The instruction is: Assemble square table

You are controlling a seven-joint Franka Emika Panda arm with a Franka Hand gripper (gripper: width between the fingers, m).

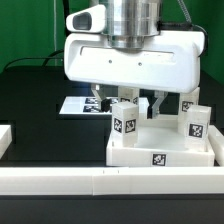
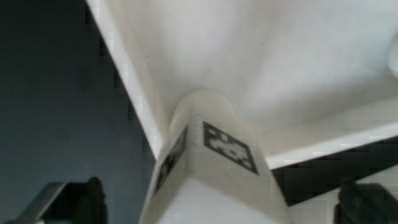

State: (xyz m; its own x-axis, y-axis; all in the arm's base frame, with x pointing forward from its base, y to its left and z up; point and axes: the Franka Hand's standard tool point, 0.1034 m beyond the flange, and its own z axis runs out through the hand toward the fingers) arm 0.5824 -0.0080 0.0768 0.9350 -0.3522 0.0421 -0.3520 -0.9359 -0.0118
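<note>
Tagged leg [image 1: 126, 123] upright on tabletop [image 1: 160, 150], between the hand [image 1: 140, 103] fingers

White square tabletop [image 1: 160, 152], tray-like with raised rim, lies flat on the black bench, a tag on its front edge. One white tagged leg [image 1: 125, 122] stands upright on it near a corner; in the wrist view this leg [image 2: 214, 150] rises against the top's white surface [image 2: 285, 60]. Another tagged leg [image 1: 196, 122] stands at the exterior view's right.
</note>
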